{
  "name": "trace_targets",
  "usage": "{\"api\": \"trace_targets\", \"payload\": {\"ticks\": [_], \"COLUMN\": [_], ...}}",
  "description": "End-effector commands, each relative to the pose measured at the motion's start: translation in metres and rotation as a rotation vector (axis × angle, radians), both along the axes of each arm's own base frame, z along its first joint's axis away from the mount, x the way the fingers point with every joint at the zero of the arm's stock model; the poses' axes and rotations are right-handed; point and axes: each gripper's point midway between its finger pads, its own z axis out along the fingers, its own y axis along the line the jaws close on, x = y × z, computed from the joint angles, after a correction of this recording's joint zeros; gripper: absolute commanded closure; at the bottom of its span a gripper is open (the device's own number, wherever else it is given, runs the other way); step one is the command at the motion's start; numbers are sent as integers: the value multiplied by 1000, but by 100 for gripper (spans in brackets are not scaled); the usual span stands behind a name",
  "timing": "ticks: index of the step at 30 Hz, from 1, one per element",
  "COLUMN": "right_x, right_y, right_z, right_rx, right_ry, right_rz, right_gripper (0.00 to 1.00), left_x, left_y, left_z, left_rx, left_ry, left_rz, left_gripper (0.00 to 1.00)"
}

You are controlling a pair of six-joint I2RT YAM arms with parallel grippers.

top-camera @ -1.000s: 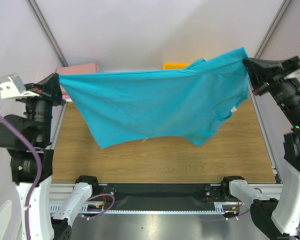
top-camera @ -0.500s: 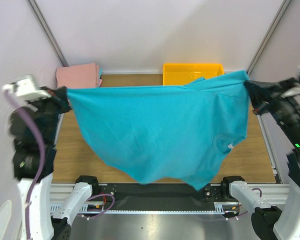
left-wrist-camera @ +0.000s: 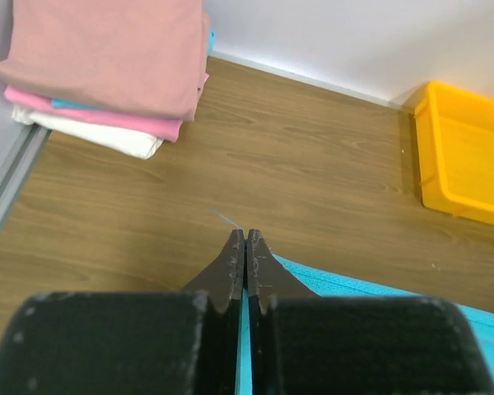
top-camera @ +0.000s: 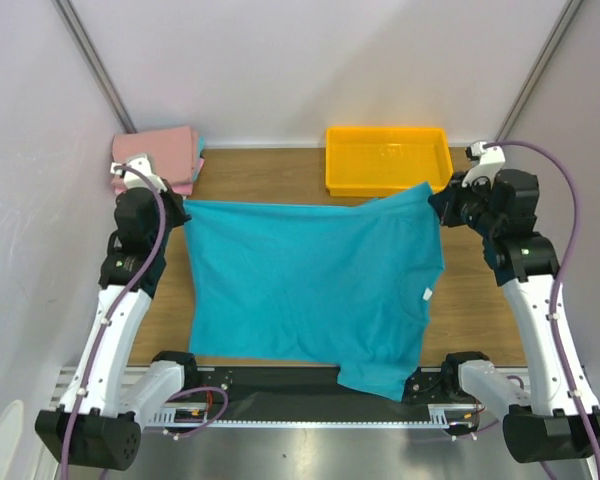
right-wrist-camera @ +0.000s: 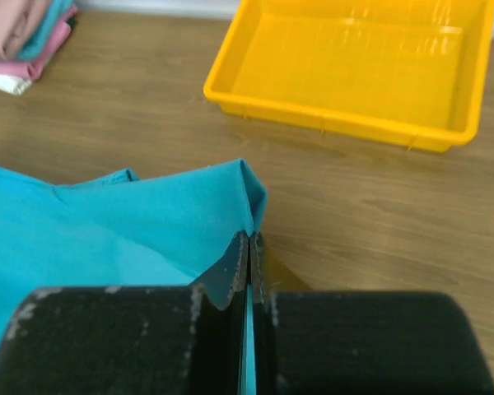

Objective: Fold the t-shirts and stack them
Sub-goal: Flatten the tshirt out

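A teal-blue t-shirt (top-camera: 310, 285) is held stretched above the wooden table, its near part draped over the front edge, a small white label (top-camera: 427, 293) showing near the neck. My left gripper (top-camera: 176, 210) is shut on the shirt's far left corner (left-wrist-camera: 329, 284). My right gripper (top-camera: 440, 203) is shut on the far right corner (right-wrist-camera: 189, 218). Both wrist views show teal cloth pinched between the closed jaws, high over the wood. A stack of folded pink and white t-shirts (top-camera: 158, 158) sits in the far left corner (left-wrist-camera: 107, 74).
A yellow plastic tray (top-camera: 388, 159) stands at the far right of the table, just beyond the right gripper (right-wrist-camera: 358, 70). Grey walls and slanted frame posts enclose the table. The metal rail and arm bases run along the near edge.
Both arms have come down and forward from high up, lowering the stretched teal shirt toward the table. The grippers stayed shut on its corners.
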Motion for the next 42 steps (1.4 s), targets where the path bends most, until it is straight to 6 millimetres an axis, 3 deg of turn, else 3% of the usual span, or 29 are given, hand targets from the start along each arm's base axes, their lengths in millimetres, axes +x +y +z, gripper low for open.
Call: {"api": "trace_targets", "payload": {"ticks": [1, 3, 6, 7, 15, 17, 27, 37, 38, 42], "right_x": [27, 40, 54, 61, 112, 125, 157, 188, 192, 203], "right_y": [2, 4, 6, 6, 10, 12, 8, 4, -8, -10], "right_z": [25, 5, -1, -13, -28, -34, -53, -78, -81, -85], "right_rx": [48, 60, 76, 79, 84, 89, 88, 80, 82, 100], "right_ry": [-177, -162, -188, -166, -187, -175, -159, -122, -121, -117], "right_rz": [-4, 5, 6, 4, 44, 56, 47, 54, 30, 36], "right_gripper": [100, 100, 100, 100, 100, 100, 100, 100, 100, 100], "left_x": [26, 36, 53, 57, 95, 102, 135, 175, 177, 190], "left_y": [1, -1, -1, -1, -3, -4, -12, -17, -17, -15], "left_z": [-3, -4, -17, -16, -44, -42, -54, -88, -91, -102], "left_rx": [-3, -1, 5, 7, 5, 13, 71, 71, 73, 92], "left_ry": [-81, -109, -106, -116, -52, -57, -53, 13, 17, 40], "left_rz": [11, 2, 7, 10, 20, 10, -47, -61, -61, -58], "left_gripper": [100, 100, 100, 100, 100, 100, 100, 100, 100, 100]}}
